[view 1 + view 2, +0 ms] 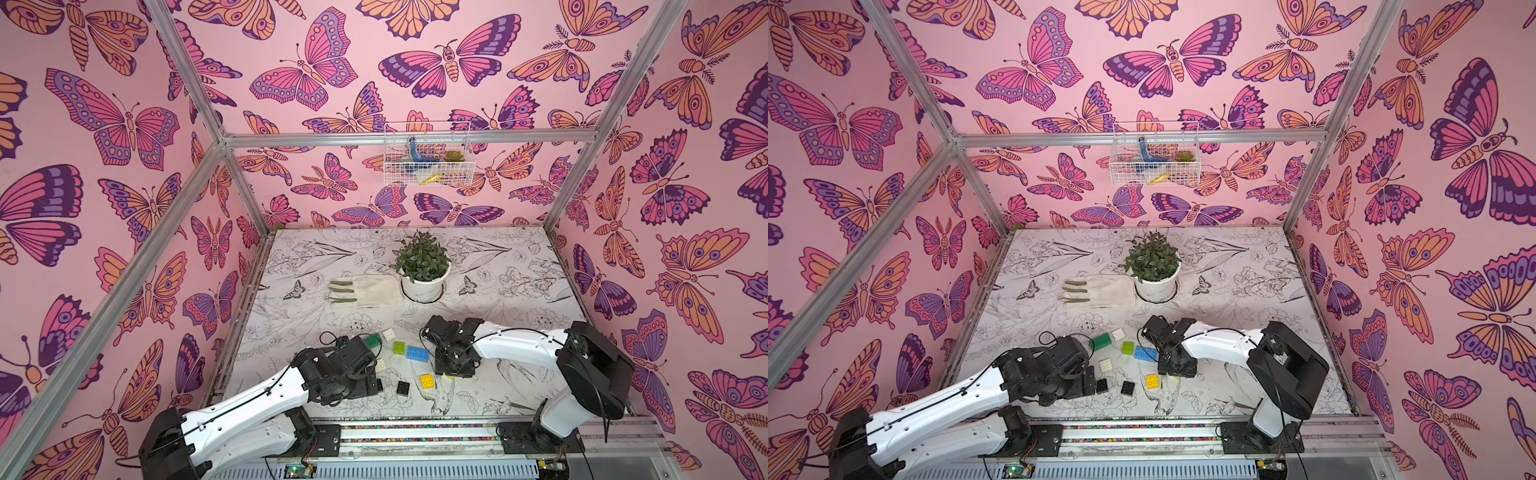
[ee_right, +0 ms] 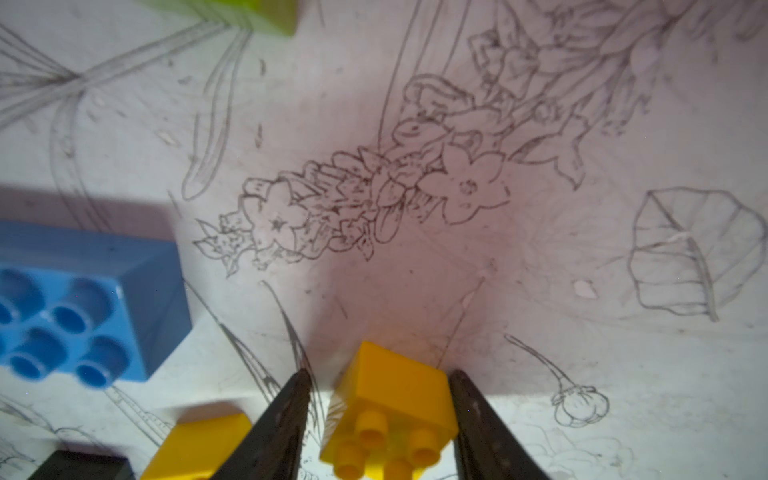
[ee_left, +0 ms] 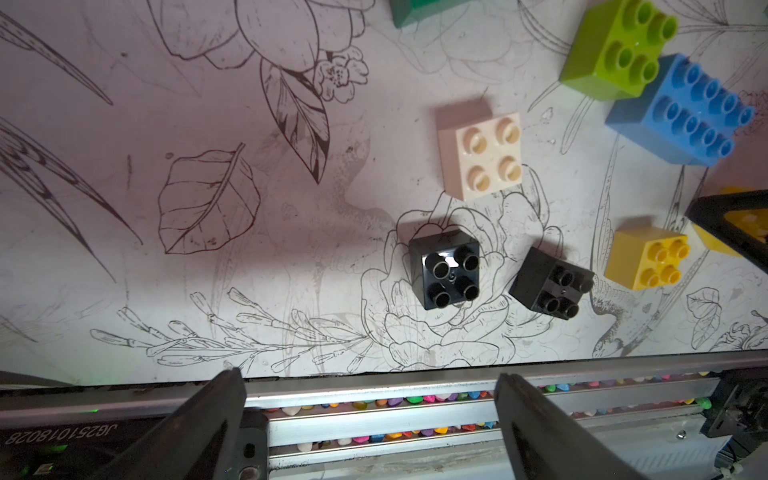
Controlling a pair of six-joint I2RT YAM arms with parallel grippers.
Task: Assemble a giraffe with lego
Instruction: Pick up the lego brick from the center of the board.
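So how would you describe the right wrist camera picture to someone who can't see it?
A yellow brick sits between the right gripper's two black fingers, which flank it closely; whether they pinch it yet is unclear. A long blue brick and a second yellow brick lie nearby on the flower-sketched table.

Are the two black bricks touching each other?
Apart. Left wrist view shows a strip of bare table between the shiny black brick and the duller black brick.

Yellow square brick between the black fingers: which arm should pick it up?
Right: the right gripper straddles the yellow square plastic brick; the open left gripper hangs beside a black square brick.
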